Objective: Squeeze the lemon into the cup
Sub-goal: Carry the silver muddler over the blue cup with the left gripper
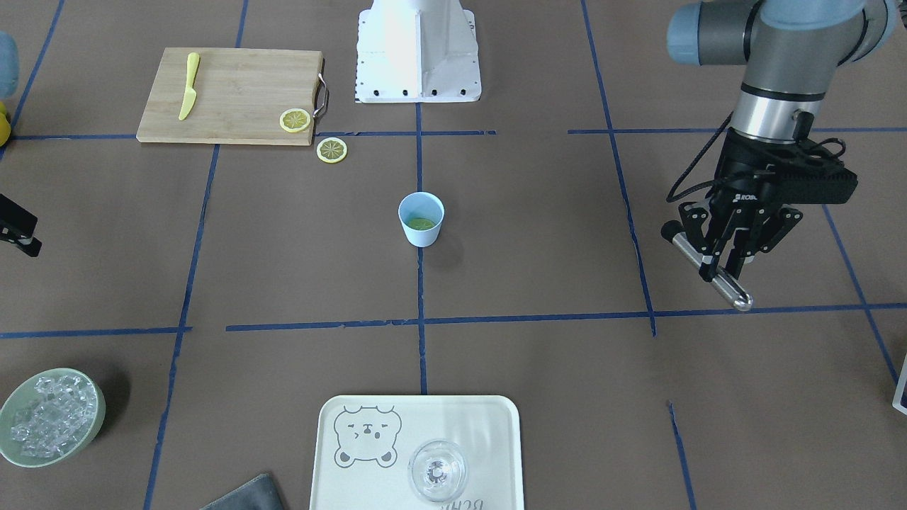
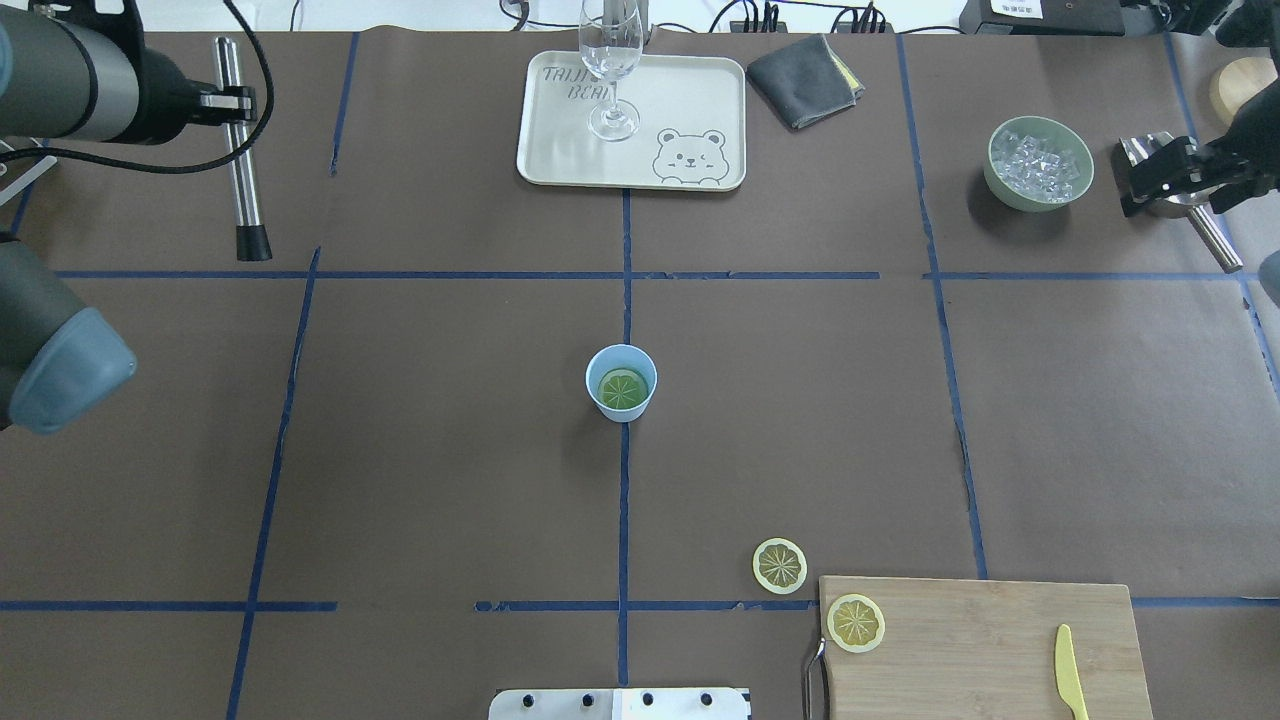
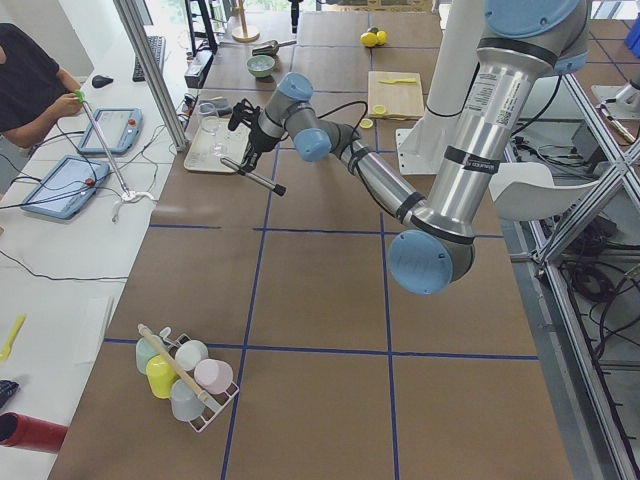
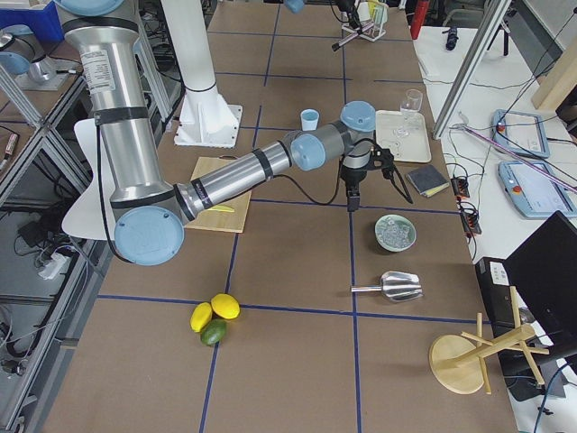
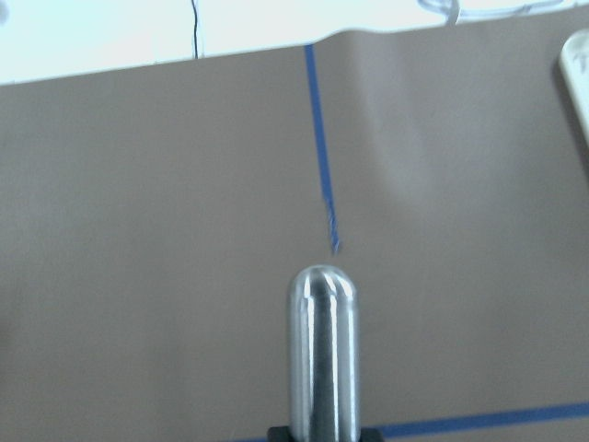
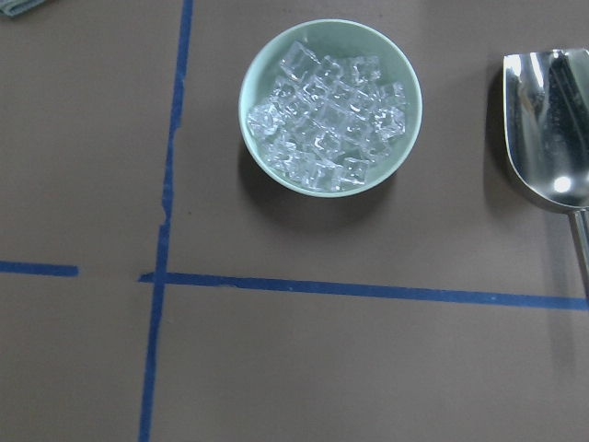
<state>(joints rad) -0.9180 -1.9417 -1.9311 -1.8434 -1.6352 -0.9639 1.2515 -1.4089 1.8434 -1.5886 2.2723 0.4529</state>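
Left arm's elbow (image 2: 60,370) looms nearest. Left gripper (image 2: 228,100) is clamped on a steel rod (image 2: 243,170), well apart from the cup (image 2: 624,412). The cup stands upright mid-table with the lemon (image 2: 622,388) flat inside. One spare slice (image 2: 780,565) lies beside the cutting board (image 2: 990,640). Right gripper (image 2: 1160,175) is near the ice bowl (image 2: 1000,185); it is wide open. I judge the slice delivered and the pressing not yet evident.

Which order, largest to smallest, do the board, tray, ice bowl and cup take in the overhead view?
1. board, though the frame's edge cuts it off and it lies nearer the camera than the tray
2. tray
3. bowl
4. cup
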